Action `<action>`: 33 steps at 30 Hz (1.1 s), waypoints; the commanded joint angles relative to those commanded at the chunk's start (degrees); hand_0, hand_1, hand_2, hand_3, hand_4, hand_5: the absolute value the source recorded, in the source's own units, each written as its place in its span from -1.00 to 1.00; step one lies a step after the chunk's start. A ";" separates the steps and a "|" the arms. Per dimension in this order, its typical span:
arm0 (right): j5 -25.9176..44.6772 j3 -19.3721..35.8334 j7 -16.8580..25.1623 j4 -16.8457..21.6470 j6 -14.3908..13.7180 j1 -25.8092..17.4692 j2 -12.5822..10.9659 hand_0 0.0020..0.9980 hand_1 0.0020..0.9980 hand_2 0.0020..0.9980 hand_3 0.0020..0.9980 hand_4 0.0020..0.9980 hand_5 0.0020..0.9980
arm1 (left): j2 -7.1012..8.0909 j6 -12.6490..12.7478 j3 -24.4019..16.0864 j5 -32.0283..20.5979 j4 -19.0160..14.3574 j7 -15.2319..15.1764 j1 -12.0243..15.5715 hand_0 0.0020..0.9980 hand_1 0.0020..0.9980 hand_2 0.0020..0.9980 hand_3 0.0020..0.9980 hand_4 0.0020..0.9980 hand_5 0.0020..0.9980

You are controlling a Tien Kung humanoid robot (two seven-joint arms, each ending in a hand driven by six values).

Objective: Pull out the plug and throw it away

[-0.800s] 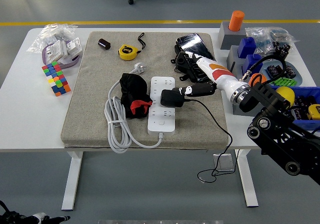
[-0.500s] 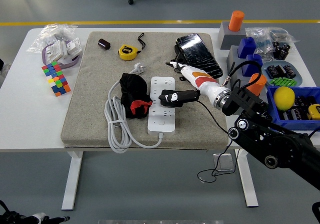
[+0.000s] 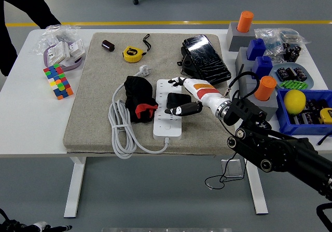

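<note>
Head view shows the right hand reaching in from the right over the grey mat, its fingers still open on either side of the black plug that sits in the white power strip. The coming grasp looks like a pinch from both sides: thumb at the near edge, the other fingers at the far edge, which suits a straight pull up out of the socket. Whether the plug's pins are seated or already partly free cannot be told from this angle.

The strip lies lengthwise on the mat, its own white cable coiled to the left, beside a black and red bundle. Nothing holds the strip down, so it may lift along with the plug when the hand pulls. The plug's thin black cord seems to trail off the near right edge of the table and hang in a loop below, so it may drag as the plug is carried away.

A blue bin full of parts is in view at the right, but where the plug gets thrown cannot be judged. The left hand is partly in sight at the bottom left corner. A person's dark trouser legs show at the far left corner, touching nothing on the table.
</note>
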 joint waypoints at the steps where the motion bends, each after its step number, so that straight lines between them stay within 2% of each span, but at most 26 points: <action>1: 0.11 -0.29 0.10 -0.56 -0.15 0.21 0.22 0.42 0.47 0.47 0.60 1.00 -0.13 | -0.01 0.02 0.00 -0.03 0.00 0.00 0.00 0.08 0.35 0.40 0.33 0.67 0.29; 6: 0.38 -1.29 0.24 -2.54 -0.43 0.76 0.76 0.42 0.47 0.47 0.60 1.00 -0.13 | -0.05 -0.01 0.00 0.44 -0.06 0.11 -0.15 0.08 0.35 0.40 0.33 0.67 0.29; 7: 0.35 -1.44 0.25 -2.86 -0.60 0.81 0.84 0.25 0.38 0.43 0.55 1.00 -0.25 | -0.04 -0.01 0.00 0.43 -0.06 0.12 -0.15 0.07 0.35 0.40 0.33 0.66 0.29; 12: 0.68 -2.20 0.89 -4.75 -1.72 1.23 1.37 0.25 0.38 0.43 0.55 1.00 -0.25 | -0.05 0.03 0.00 0.24 -0.07 0.10 -0.11 0.07 0.35 0.40 0.33 0.66 0.29; 13: 1.05 -2.36 1.27 -5.21 -1.90 1.38 1.49 0.16 0.35 0.39 0.51 1.00 -0.32 | -0.05 0.03 -0.02 0.31 -0.08 0.12 -0.12 0.07 0.35 0.40 0.33 0.66 0.30; 18: 1.69 -2.44 2.81 -6.68 -3.23 2.07 1.88 0.16 0.35 0.39 0.51 1.00 -0.32 | -0.06 -0.12 -0.41 1.05 -0.13 0.37 -0.20 0.07 0.35 0.40 0.33 0.66 0.30; 19: 1.72 -2.51 2.86 -6.85 -3.19 2.13 1.90 0.08 0.32 0.35 0.35 1.00 -0.39 | -0.07 -0.14 -0.44 1.04 -0.13 0.40 -0.20 0.06 0.35 0.40 0.33 0.66 0.30; 24: 2.09 -3.39 2.65 -7.64 -2.84 2.35 1.91 0.08 0.32 0.35 0.35 1.00 -0.39 | -0.09 -0.08 -0.35 0.84 -0.14 0.33 -0.22 0.06 0.35 0.40 0.33 0.66 0.30; 25: 2.08 -3.39 2.62 -7.69 -2.82 2.35 1.90 0.04 0.26 0.29 0.17 1.00 -0.43 | -0.10 -0.08 -0.37 0.89 -0.15 0.33 -0.24 0.08 0.35 0.40 0.33 0.66 0.31; 30: 2.23 -3.87 2.46 -7.86 -2.66 2.44 1.92 0.04 0.26 0.29 0.17 1.00 -0.43 | -0.07 -0.17 -0.58 1.28 -0.16 0.49 -0.35 0.08 0.35 0.40 0.33 0.66 0.31; 31: 2.30 -3.92 2.46 -7.88 -2.66 2.46 1.94 0.03 0.24 0.22 0.12 1.00 -0.44 | -0.07 -0.18 -0.59 1.36 -0.16 0.51 -0.36 0.08 0.35 0.40 0.33 0.65 0.32; 33: 2.15 -4.13 2.38 -7.87 -2.73 2.49 2.00 0.03 0.24 0.22 0.12 1.00 -0.44 | -0.08 -0.26 -0.76 1.71 -0.16 0.65 -0.34 0.08 0.35 0.40 0.33 0.65 0.32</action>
